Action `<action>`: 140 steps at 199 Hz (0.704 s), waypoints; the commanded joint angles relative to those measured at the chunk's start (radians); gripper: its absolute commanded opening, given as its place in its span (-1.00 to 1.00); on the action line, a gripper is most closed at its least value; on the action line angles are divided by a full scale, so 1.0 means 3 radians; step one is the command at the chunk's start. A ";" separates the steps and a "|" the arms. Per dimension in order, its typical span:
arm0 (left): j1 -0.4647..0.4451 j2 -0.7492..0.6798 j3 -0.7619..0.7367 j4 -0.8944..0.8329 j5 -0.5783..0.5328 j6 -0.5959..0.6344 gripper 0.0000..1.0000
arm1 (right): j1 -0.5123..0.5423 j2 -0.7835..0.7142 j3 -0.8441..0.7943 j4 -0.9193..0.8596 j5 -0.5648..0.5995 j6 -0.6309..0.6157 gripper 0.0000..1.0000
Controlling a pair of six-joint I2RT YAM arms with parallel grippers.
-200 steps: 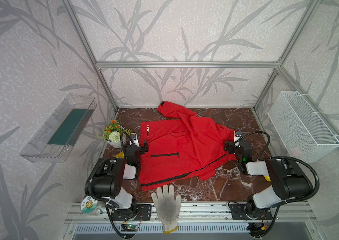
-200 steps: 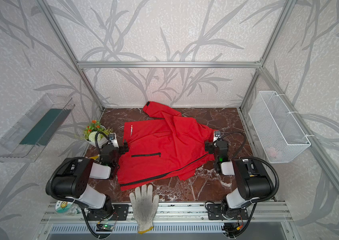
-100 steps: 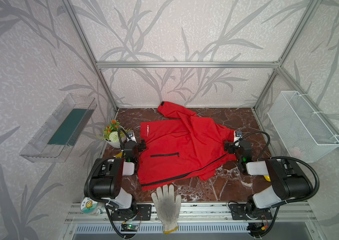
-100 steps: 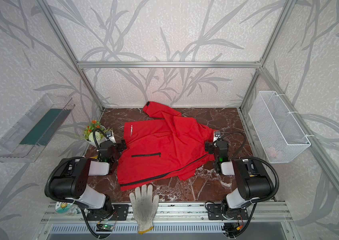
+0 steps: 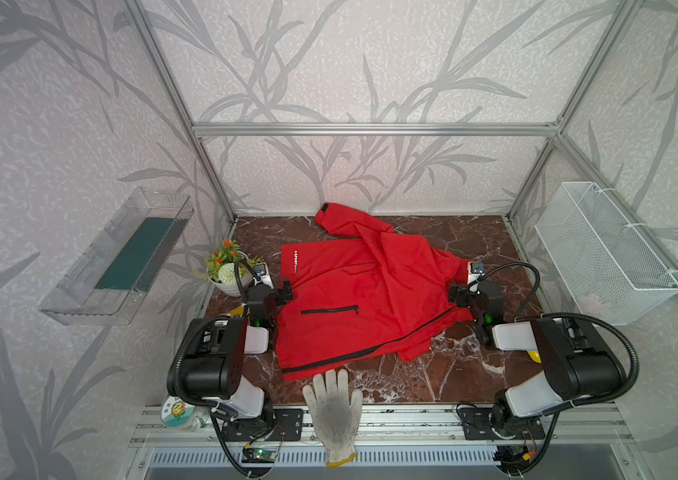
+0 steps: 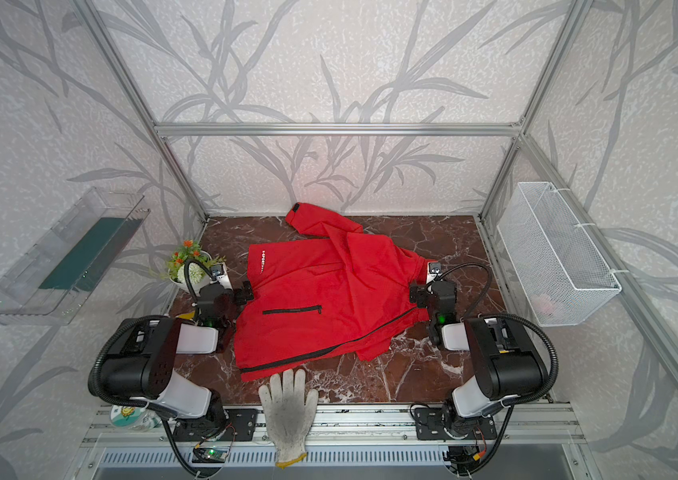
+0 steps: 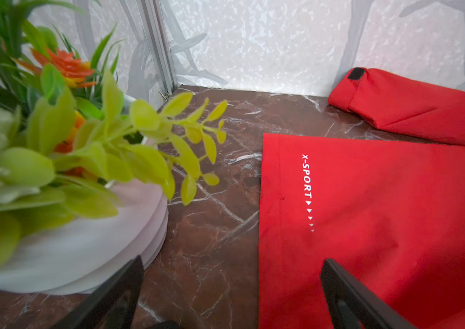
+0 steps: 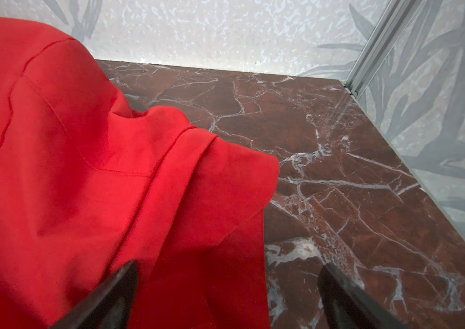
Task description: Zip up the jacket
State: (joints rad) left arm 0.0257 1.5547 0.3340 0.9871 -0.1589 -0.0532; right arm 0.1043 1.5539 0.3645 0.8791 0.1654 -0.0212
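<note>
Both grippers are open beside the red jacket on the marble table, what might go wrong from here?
1. The open left gripper sits close to the white flower pot; a sideways swing could knock it.
2. The white knitted glove lies right at the red jacket's hem near the black front zipper and may get pinched too.
3. The open right gripper faces bunched folds; it might grab loose fabric.

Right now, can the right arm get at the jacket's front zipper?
Probably yes. The right arm's fingers stand open at the edge of the jacket, and the black front zipper lies exposed on top of the fabric, running up toward them with nothing over it.
</note>
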 commanded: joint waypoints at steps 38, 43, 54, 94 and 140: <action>0.0019 -0.0088 0.0092 -0.0243 -0.0026 -0.0063 0.98 | 0.0012 -0.0051 0.0053 0.0020 0.0021 -0.0032 0.98; -0.0003 -0.0029 0.0168 -0.0288 0.0367 0.0148 0.98 | 0.0011 -0.0051 0.0055 0.0022 0.0021 -0.0032 0.98; -0.0008 -0.0006 -0.0011 0.0056 0.0291 0.0095 0.98 | 0.0012 -0.0052 0.0053 0.0023 0.0019 -0.0035 0.98; 0.0070 0.0179 -0.0426 0.1164 0.0341 0.0054 0.98 | 0.0013 -0.0051 0.0053 0.0021 0.0018 -0.0032 0.98; 0.0073 -0.0014 0.0123 -0.0193 0.0150 -0.0063 0.98 | 0.0011 -0.0051 0.0056 0.0017 0.0018 -0.0034 0.98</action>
State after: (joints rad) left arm 0.0444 1.5707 0.3344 1.0008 -0.0532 -0.0391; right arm 0.1047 1.5539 0.3645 0.8768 0.1658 -0.0216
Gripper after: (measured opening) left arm 0.992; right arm 0.991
